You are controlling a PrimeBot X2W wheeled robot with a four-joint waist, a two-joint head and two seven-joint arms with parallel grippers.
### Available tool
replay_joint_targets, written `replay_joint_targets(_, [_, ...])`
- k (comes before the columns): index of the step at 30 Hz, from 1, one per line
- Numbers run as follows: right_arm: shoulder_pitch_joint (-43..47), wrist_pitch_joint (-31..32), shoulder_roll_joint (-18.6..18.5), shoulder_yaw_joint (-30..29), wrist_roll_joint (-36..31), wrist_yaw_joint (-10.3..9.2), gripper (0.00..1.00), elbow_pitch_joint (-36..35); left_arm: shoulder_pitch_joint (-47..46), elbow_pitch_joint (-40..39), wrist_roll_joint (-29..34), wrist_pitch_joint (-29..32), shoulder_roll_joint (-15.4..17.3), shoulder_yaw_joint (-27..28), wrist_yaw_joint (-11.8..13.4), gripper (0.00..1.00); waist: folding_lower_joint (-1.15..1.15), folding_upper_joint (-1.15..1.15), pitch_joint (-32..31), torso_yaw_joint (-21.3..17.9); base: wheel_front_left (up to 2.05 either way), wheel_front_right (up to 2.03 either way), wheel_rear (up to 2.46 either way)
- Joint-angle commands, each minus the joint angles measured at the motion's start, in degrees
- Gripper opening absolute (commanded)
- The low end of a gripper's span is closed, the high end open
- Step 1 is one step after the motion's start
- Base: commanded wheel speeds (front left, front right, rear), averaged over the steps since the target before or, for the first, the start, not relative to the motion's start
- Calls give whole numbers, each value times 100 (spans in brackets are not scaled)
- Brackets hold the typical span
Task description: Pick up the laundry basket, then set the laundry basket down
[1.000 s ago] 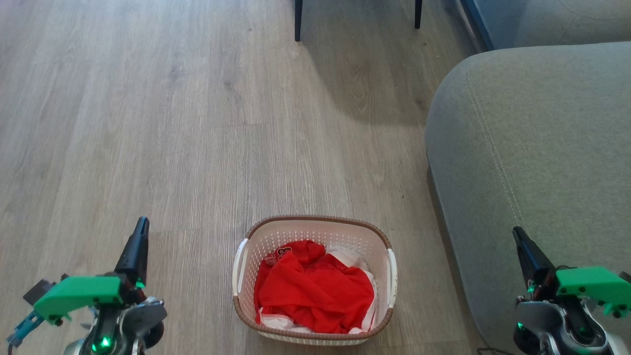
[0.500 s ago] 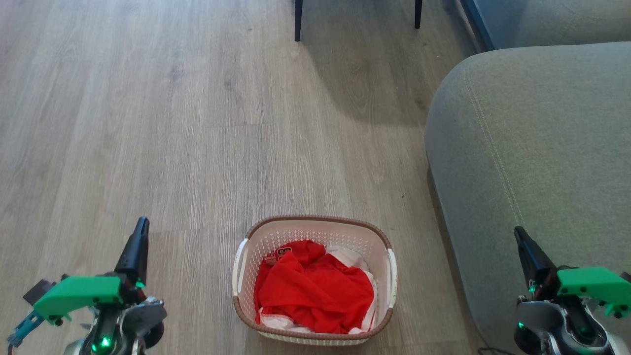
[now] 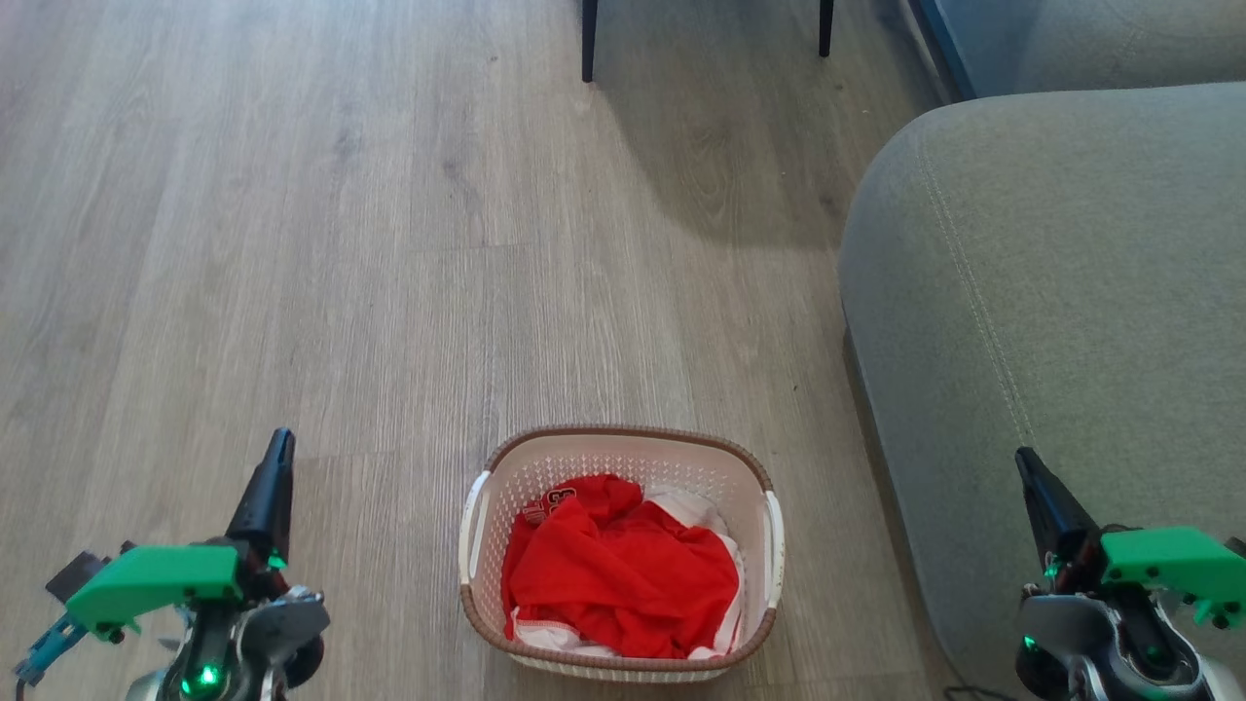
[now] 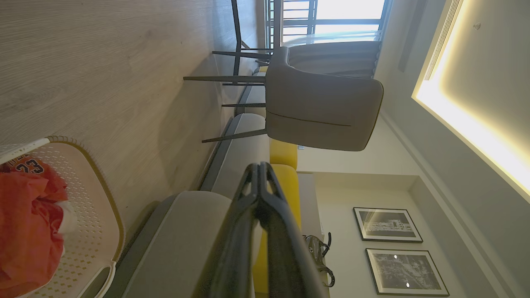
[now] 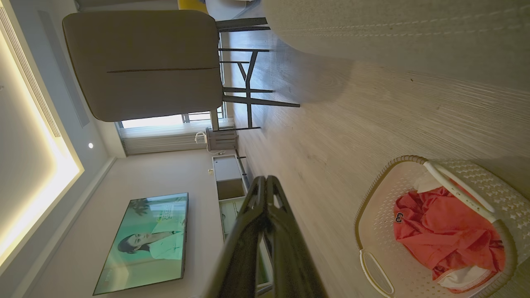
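A wide pale wood-plank floor [image 3: 389, 243] stretches ahead and to the left, bare up to two dark chair legs [image 3: 588, 39] at the far edge. A grey sofa [image 3: 1051, 292] with a stitched seam rises along the right side, its rounded edge near the basket with a narrow strip of floor between them. The laundry basket [image 3: 623, 431], cream-white with perforated walls, a brown woven-look rim and a white handle on each side, stands on the floor at the lower middle, apart from both arms. Inside lies a crumpled red garment [image 3: 623, 574] over a white cloth [image 3: 696, 506]; in the left wrist view dark numerals on the red fabric read "23" [image 4: 33, 165]. The left end effector [image 3: 280, 440] hovers over open floor well to the basket's left, its two dark fingers clenched together on nothing. The right end effector [image 3: 1022, 460] hovers by the sofa's edge to the basket's right, likewise clenched and empty. Nothing has shifted since half a second ago: basket and both arms sit as they did
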Motion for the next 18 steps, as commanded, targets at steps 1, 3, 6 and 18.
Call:
replay_joint_targets(1, [-277, 48, -44, 102, -60, -8, 0, -179, -271, -170, -6, 43, 24, 212, -38, 0, 0, 0, 0, 0, 0, 0, 0])
replay_joint_targets(3, [-277, 49, -43, 100, -62, -8, 0, -179, -271, -170, -6, 43, 24, 212, -38, 0, 0, 0, 0, 0, 0, 0, 0])
replay_joint_targets(6, [-277, 51, -41, 98, -64, -8, 0, -178, -271, -170, -6, 43, 24, 213, -38, 0, 0, 0, 0, 0, 0, 0, 0])
replay_joint_targets(18, [-278, 58, -35, 89, -71, -8, 0, -178, -271, -170, -5, 44, 23, 213, -38, 0, 0, 0, 0, 0, 0, 0, 0])
